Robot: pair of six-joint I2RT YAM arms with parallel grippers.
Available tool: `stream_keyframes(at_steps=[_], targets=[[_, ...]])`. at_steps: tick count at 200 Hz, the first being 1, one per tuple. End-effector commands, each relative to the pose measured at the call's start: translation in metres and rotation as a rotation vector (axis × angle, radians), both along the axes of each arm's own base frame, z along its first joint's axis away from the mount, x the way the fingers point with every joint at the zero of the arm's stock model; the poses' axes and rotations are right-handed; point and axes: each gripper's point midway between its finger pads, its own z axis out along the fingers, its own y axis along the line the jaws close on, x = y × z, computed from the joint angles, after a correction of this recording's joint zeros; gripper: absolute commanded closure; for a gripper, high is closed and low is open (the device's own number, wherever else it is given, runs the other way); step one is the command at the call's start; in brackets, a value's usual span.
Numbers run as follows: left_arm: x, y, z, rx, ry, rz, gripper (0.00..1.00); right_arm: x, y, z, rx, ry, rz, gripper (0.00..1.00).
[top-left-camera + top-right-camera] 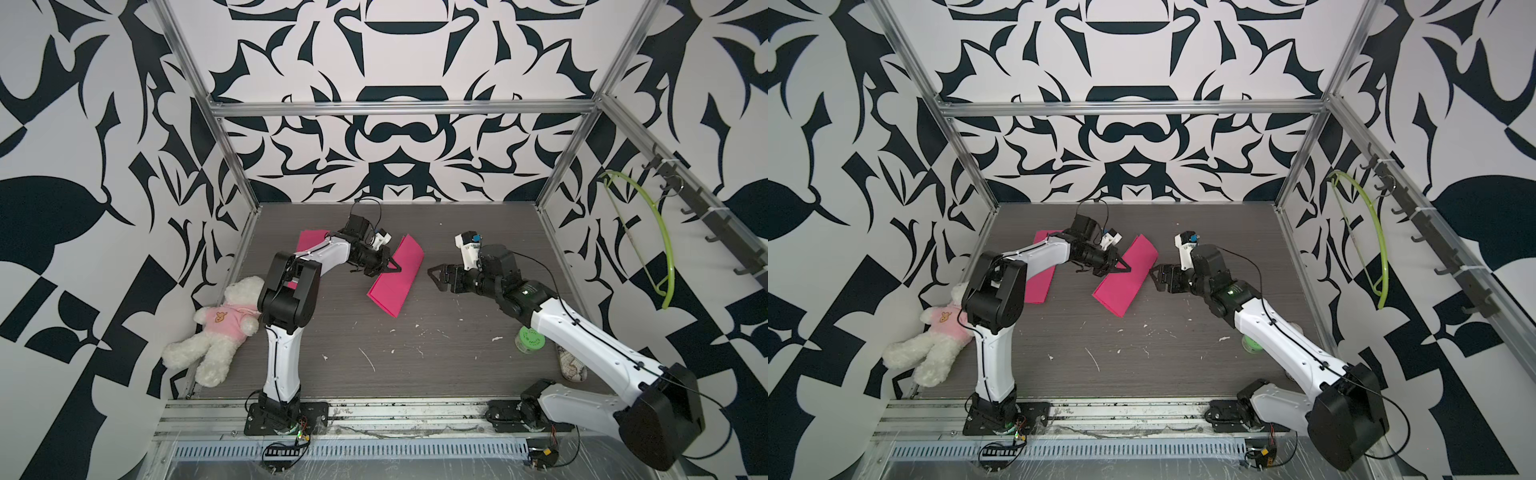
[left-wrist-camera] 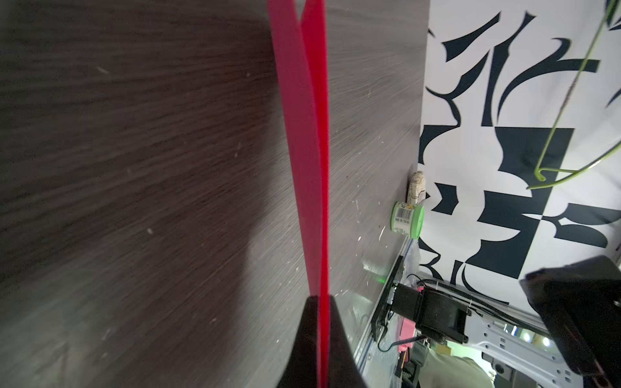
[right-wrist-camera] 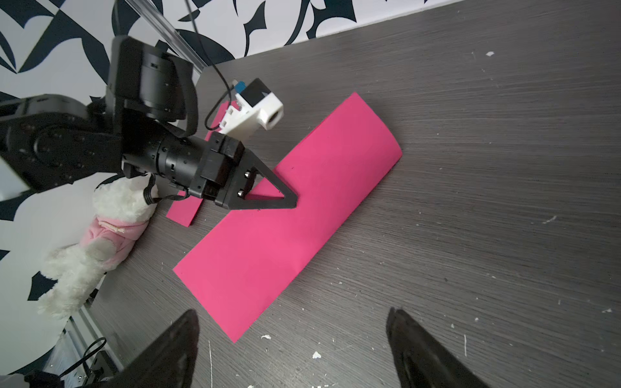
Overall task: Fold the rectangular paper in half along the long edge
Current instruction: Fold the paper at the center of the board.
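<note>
Dark wood-grain counter point(image 1: 415, 365) fills a black-and-white patterned booth. A teddy bear point(image 1: 216, 328) lies by its left edge, with a second pink sheet point(image 1: 309, 241) behind the left arm. The left claw point(image 1: 394, 269) is clamped tight on the paper point(image 1: 392, 291), which lies doubled over mid-counter toward the far edge. Its long axis runs far-to-near on a slant, and its layers part loosely. Just right of it, not touching, the right claw point(image 1: 436, 277) gapes wide and empty, probably free to press the crease.

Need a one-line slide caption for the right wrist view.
Left tool pinches one long edge of the folded pink paper; the open right tool hangs clear of it.
</note>
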Motion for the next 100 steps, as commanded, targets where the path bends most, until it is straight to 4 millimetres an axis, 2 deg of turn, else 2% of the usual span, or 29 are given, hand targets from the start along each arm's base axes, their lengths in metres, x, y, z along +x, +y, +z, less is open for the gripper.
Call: stream_keyframes(at_steps=[1,13,26,53,78,88,100], targets=[[-0.011,0.010,-0.018,0.093,0.055,-0.051,0.99,0.005,-0.001,0.011,-0.018,-0.048,-0.006,0.10],[-0.009,0.014,-0.028,0.140,0.063,-0.051,0.93,0.005,-0.001,0.009,-0.022,-0.047,-0.006,0.10],[-0.007,0.022,-0.041,0.215,0.068,-0.038,0.82,0.006,-0.001,0.005,-0.030,-0.040,-0.006,0.10],[0.004,0.039,-0.056,0.355,0.027,0.035,0.49,0.009,0.000,-0.002,-0.049,-0.027,-0.004,0.11],[0.010,0.045,-0.052,0.423,-0.049,0.097,0.24,0.016,0.005,-0.009,-0.064,-0.014,0.003,0.11],[0.012,0.046,-0.045,0.449,-0.097,0.120,0.16,0.021,0.007,-0.012,-0.078,-0.011,0.007,0.12],[0.015,0.045,-0.032,0.472,-0.174,0.156,0.00,0.028,0.009,-0.020,-0.110,0.007,0.002,0.13]])
